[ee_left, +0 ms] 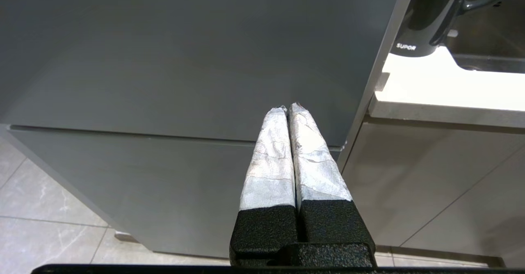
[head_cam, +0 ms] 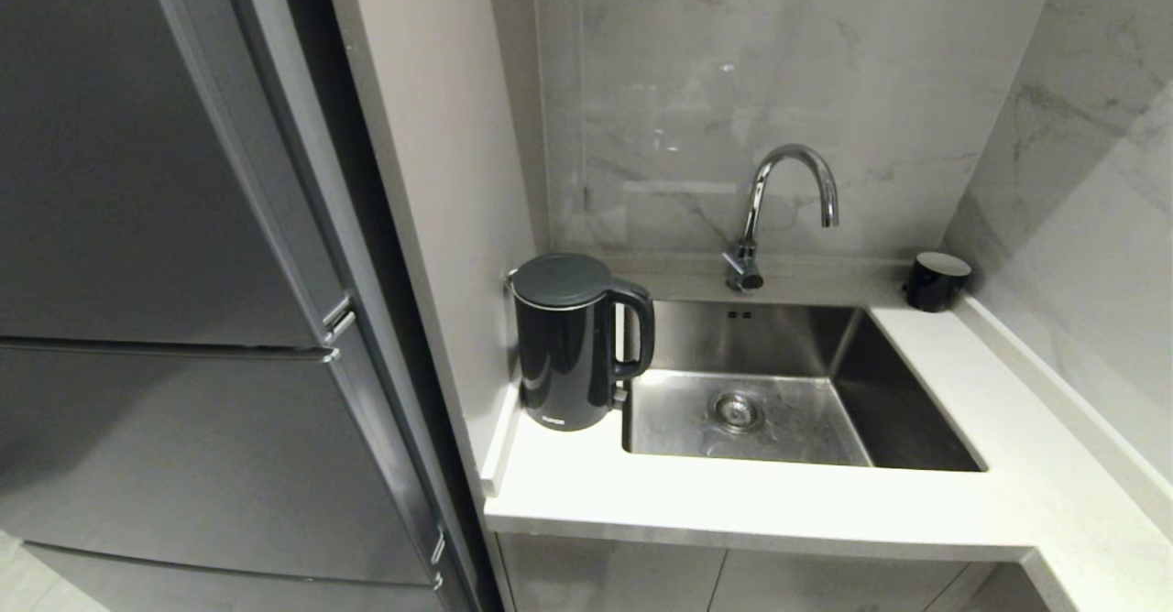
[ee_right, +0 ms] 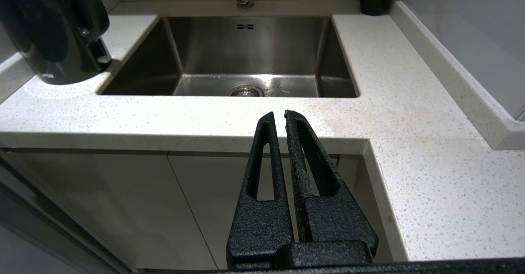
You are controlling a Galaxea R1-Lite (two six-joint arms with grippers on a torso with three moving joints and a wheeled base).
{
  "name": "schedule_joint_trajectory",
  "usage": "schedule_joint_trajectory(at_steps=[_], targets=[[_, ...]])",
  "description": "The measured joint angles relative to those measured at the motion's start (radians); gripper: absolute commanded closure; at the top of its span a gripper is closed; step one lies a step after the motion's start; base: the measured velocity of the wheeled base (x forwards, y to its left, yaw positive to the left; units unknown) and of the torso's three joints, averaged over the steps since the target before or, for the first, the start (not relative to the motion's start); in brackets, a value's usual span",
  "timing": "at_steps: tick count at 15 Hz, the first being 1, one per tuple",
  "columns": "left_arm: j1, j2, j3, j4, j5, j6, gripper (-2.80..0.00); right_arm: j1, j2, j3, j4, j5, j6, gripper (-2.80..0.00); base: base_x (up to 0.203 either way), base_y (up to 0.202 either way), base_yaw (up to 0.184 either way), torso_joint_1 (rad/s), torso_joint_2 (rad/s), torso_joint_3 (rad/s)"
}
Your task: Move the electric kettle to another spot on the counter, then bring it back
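1. Glossy black, the electric kettle (head_cam: 573,346) stands upright on the counter (head_cam: 733,502) at the left end, against the pale side panel (head_cam: 440,181), with its loop handle turned toward the sink (head_cam: 916,410) and small white lettering near its foot
2. Stainless steel, the sink lies just beside the kettle on the right, sunk into the white speckled counter, with a round drain (head_cam: 738,410) in its floor
3. A chrome tap (head_cam: 779,209) with a curved spout rises behind the sink at the marbled wall (head_cam: 733,90)
4. A small black cup (head_cam: 935,280) with a pale top sits in the far right corner of the counter, well apart from the kettle
5. The counter turns toward the viewer on the right side, over pale grey cabinet doors (ee_right: 123,192)
6. A tall dark grey refrigerator (head_cam: 165,273) fills the space left of the side panel
7. The left gripper (ee_left: 289,108), its fingers wrapped in silvery tape, is clenched on nothing and hangs in front of the refrigerator's door, low and apart from the kettle
8. The right gripper (ee_right: 279,114), bare black, has its fingers nearly together with only a thin slit between them, holding nothing; it hangs before the counter's front edge, facing the sink
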Motion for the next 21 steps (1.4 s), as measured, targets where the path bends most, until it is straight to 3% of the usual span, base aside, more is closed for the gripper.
schedule_joint_trajectory(at_steps=[21], targets=[[0.000, 0.000, 0.000, 0.000, 0.000, 0.000, 0.00, 0.000, 0.000, 0.000, 0.000, 0.000, -0.001, 0.00, 0.000, 0.000, 0.000, -0.132, 0.34, 0.206]])
